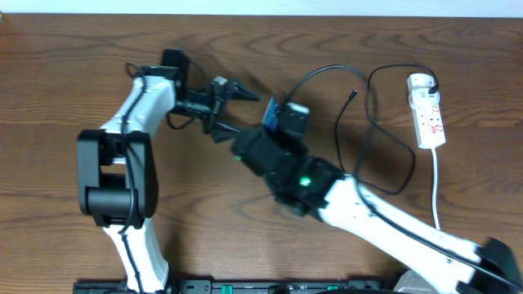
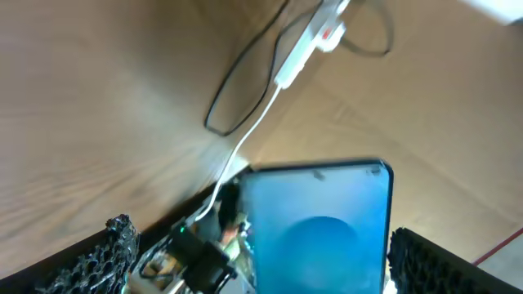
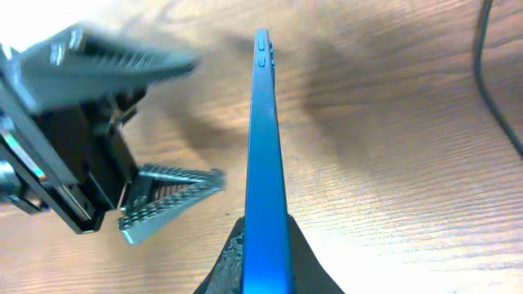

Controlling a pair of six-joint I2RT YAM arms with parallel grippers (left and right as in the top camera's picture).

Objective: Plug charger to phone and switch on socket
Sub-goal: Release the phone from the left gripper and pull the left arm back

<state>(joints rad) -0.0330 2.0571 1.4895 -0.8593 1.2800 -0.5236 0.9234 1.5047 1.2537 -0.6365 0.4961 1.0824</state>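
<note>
Right pincer point(image 1: 282, 126): clamped on the phone point(image 3: 265, 147), which I hold on edge, its long axis running straight out from the jaws and its screen facing my left pincer point(image 1: 245, 114). Left pincer: wide open and empty, just left of the phone. The charger point(image 1: 410, 155) lies looped on the table to the right. Its plug tip point(image 1: 353, 95) rests between phone and socket point(image 1: 426, 110), touching neither. My free left pincer is the farther one from that tip.
</note>
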